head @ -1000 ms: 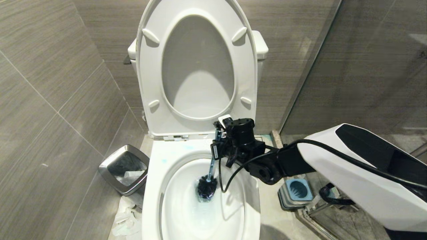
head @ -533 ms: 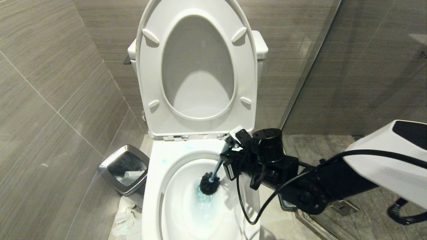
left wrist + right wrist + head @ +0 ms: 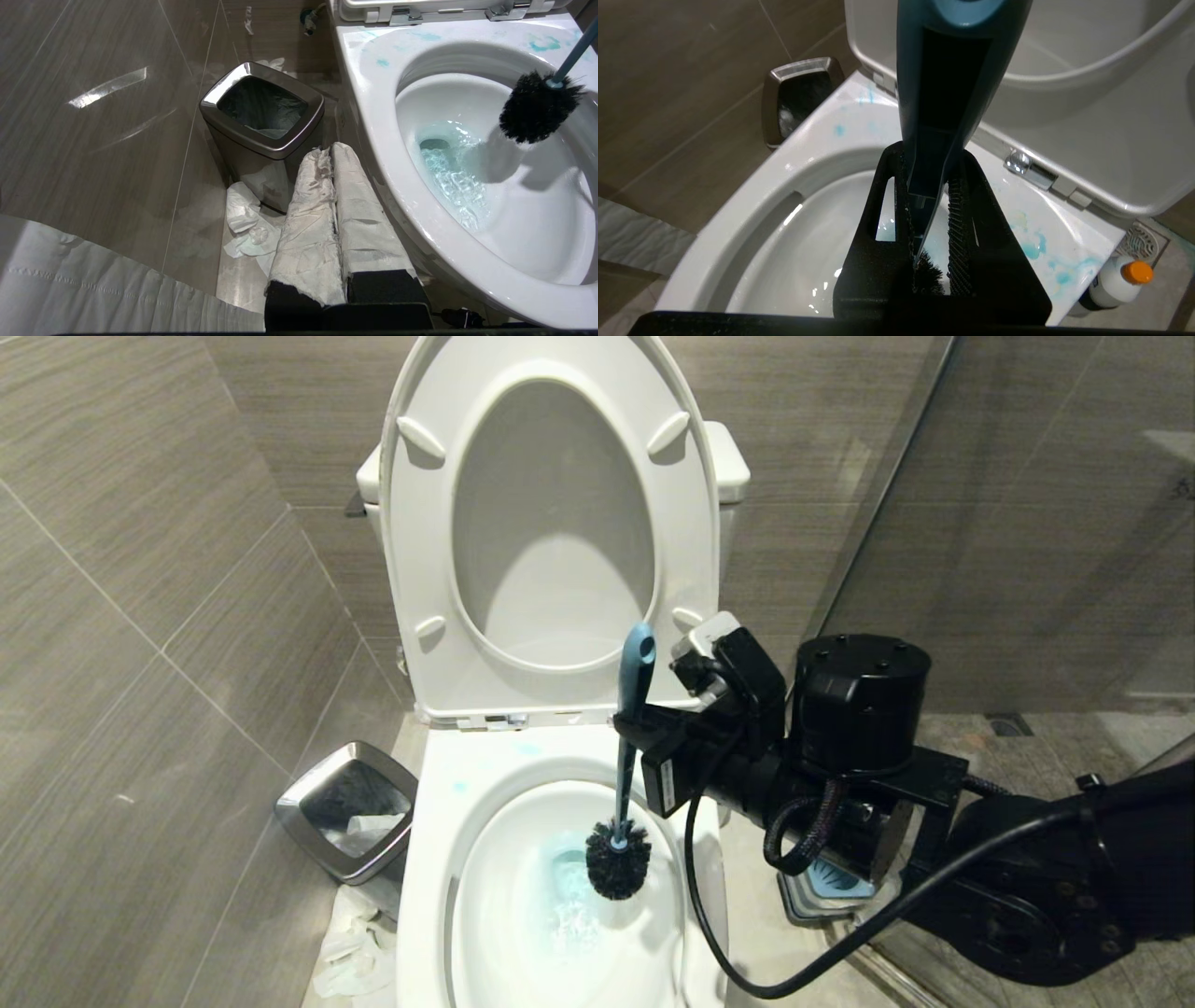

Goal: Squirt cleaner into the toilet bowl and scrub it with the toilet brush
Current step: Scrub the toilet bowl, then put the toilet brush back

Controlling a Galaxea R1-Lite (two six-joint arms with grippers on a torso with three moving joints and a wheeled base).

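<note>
**Brush lifted clear over the bowl**

Above the toilet bowl (image 3: pixel 429 821) we hold the toilet brush (image 3: pixel 624 775) nearly upright in our right tool (image 3: pixel 627 733), its jaws clamped on the slim blue-grey shaft about halfway up; the right wrist view shows the ribbed pads (image 3: pixel 957 224) pressing the flat-sided shaft from both sides. That mid-shaft grip leaves the curved end standing toward twelve o'clock against the raised seat, while the round black bristle head hangs at six o'clock, inside the bowl's opening but clear of the blue-tinted water (image 3: pixel 569 905). We judge the scrubbing to be paused or finishing, with the head held over the bowl so drips fall inside.

Blue smears of cleaner mark the wide, glossy ceramic rim near the hinges. The cleaner (image 3: pixel 1120 282), a small white bottle with an orange cap, stands on the floor just beside the bowl's base. At three o'clock of the bowl, the brush's square base (image 3: pixel 831 882) is mostly hidden behind our arm. At nine o'clock sits a square brushed-steel bin (image 3: pixel 345 807), with crumpled paper (image 3: pixel 355 952) beside it.

Our left tool (image 3: pixel 334 224), wrapped in white cloth, is closed and parked low beside the bowl.
</note>
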